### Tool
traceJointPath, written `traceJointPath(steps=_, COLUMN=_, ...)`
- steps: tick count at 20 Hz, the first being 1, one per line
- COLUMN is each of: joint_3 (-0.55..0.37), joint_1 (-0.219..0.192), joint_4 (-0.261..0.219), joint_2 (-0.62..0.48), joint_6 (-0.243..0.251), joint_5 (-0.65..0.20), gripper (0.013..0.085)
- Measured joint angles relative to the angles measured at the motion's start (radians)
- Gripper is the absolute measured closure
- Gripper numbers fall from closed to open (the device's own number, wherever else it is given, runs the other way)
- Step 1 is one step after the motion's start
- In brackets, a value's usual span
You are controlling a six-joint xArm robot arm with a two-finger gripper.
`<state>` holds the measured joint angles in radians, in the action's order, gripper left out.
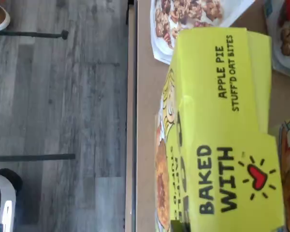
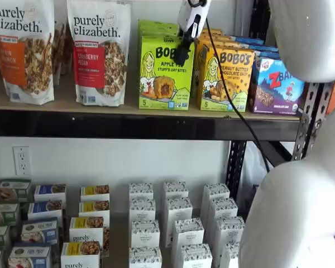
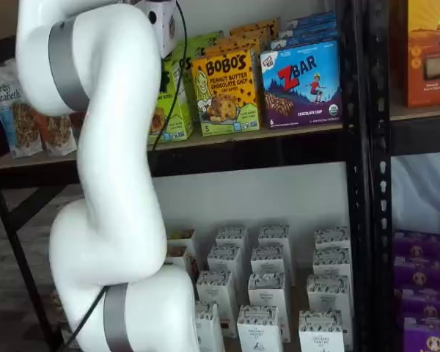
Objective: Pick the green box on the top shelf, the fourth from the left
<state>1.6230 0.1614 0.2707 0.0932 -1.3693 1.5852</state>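
Note:
The green box [image 2: 163, 78] stands upright on the top shelf [image 2: 128, 125], between a granola bag and a yellow-orange box. My gripper [image 2: 183, 53] comes down from above onto its upper right corner. One black finger lies against the front face, the other is hidden behind the box, and the grip is shut on the box. The wrist view looks closely onto the green box [image 1: 222, 135], showing its "Apple Pie" top panel, with the tan shelf board [image 1: 147, 121] beside it. In a shelf view my arm covers part of the green box [image 3: 174, 110].
Two Purely Elizabeth granola bags [image 2: 100, 50] stand left of the box. A yellow-orange Bobo's box [image 2: 226, 78] and a blue ZBar box [image 2: 279, 86] stand right of it. Several small white cartons [image 2: 176, 223] fill the lower shelf. My white arm [image 2: 301, 195] blocks the right side.

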Motion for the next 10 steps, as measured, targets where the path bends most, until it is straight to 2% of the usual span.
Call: traceJointPath(steps=10, joint_3=0.026, joint_1=0.002, joint_4=0.020, joint_2=0.004, joint_6=0.012, joint_5=0.066, gripper=0.0730)
